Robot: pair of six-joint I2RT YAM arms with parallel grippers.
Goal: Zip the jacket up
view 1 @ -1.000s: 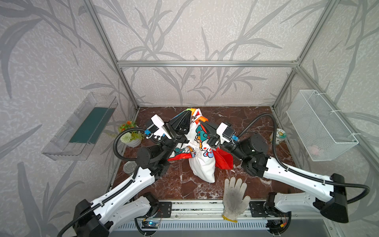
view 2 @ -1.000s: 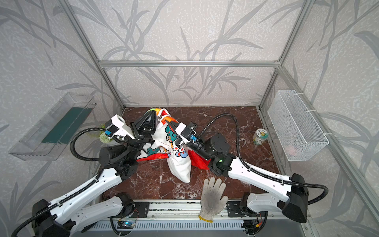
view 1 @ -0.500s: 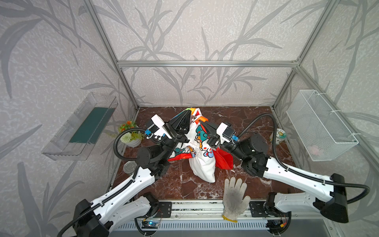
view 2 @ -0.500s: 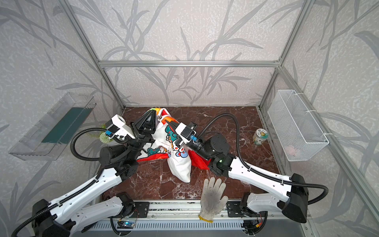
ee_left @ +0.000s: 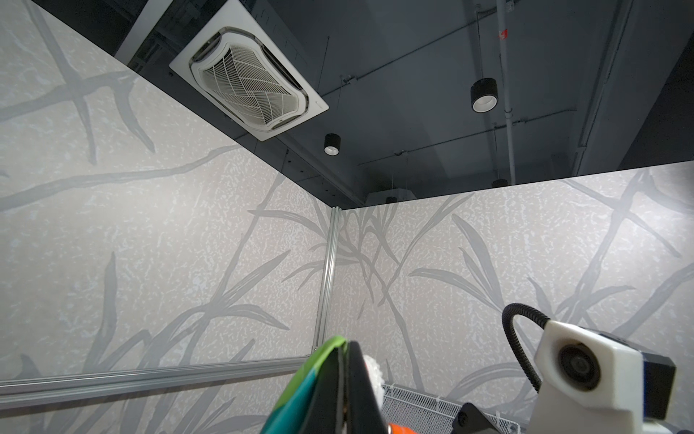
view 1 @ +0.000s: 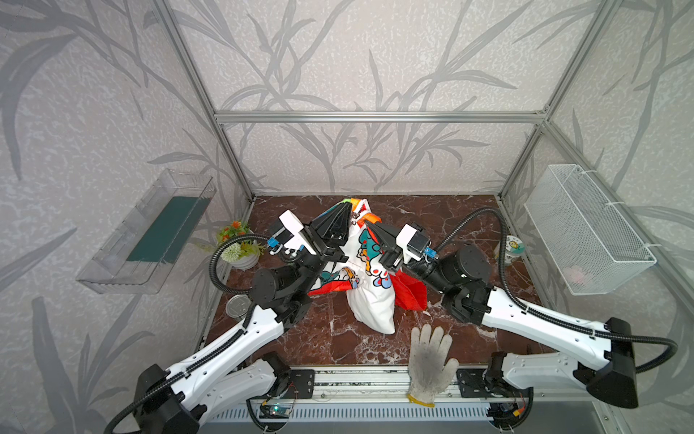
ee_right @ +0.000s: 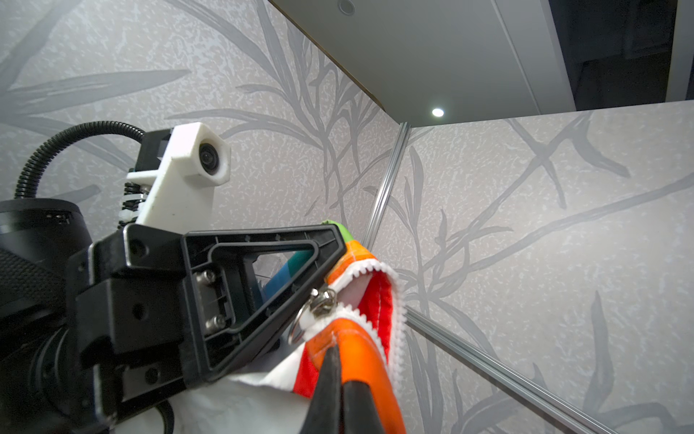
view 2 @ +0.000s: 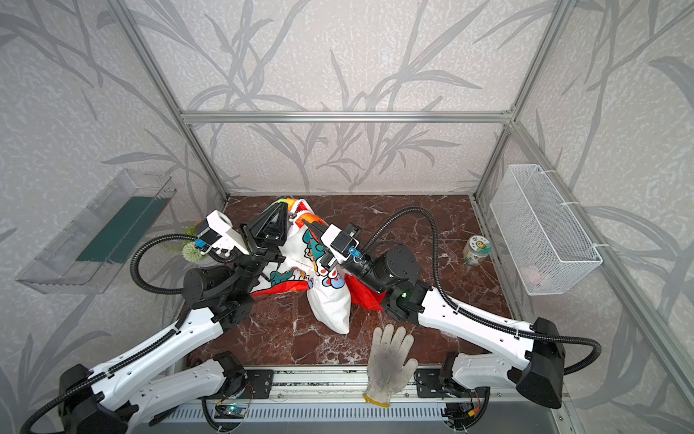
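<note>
Nearest, the knit glove [view 1: 430, 360] overhangs the table's [view 1: 300, 338] front edge, just in front of the jacket [view 1: 371, 300]. The jacket hangs mid-table, its white end touching the marble, with open surface on either side. Beyond, the left gripper [view 1: 346, 206] and right gripper [view 1: 368, 224], all 2 clamped tight, pinch its raised striped edges beside the zipper pull [ee_right: 321, 302], over the middle of the table.

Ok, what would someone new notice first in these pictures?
The rainbow-striped child's jacket with white cartoon panels, held up over the middle of the brown marble table, the left gripper and the right gripper shut on its top edge. Then the dirty white knit work glove lying at the table's front edge. In the right wrist view, the metal ring zipper pull sits beside unjoined white teeth.
</note>
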